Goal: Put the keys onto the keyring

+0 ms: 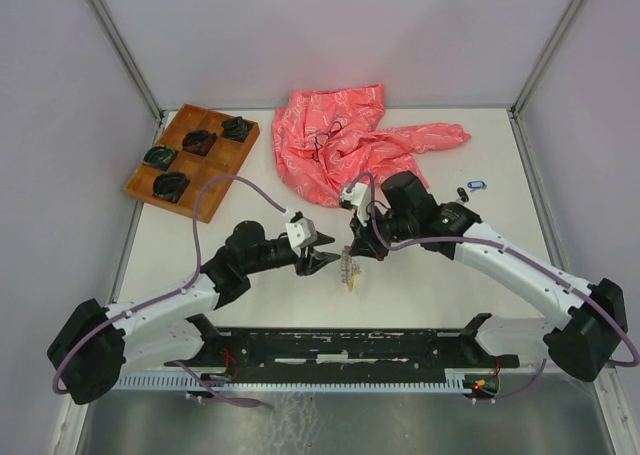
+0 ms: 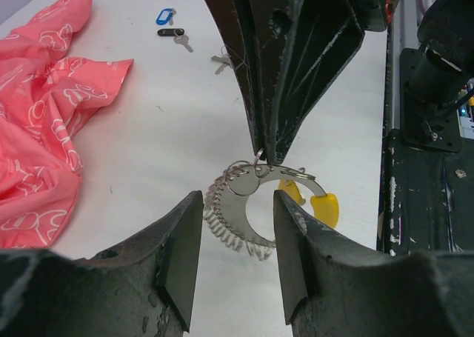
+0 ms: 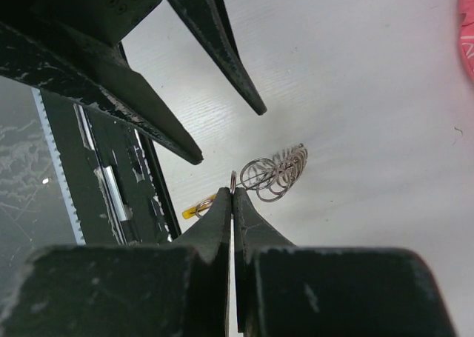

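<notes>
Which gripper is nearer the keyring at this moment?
Right. The right gripper is shut on the edge of the keyring; the left gripper is open, just short of it.

White table point(image 1: 500, 147), pale lilac walls point(image 1: 330, 25), grey metal corner posts point(image 1: 121, 43)

Left arm point(image 1: 170, 300) reaches in from the near-left corner, forearm low, wrist pointing right toward mid-table. Left gripper point(image 2: 237, 200) — jaws parted, clear gap between the fingers, nothing clamped. Right arm point(image 1: 520, 265) comes in from the near-right, wrist tipped down and to the left. Right gripper point(image 3: 234, 196) — fingers pressed flat together, tips pinching one loop of the keyring point(image 3: 278, 172). The two grippers face each other, tips close together.
</notes>
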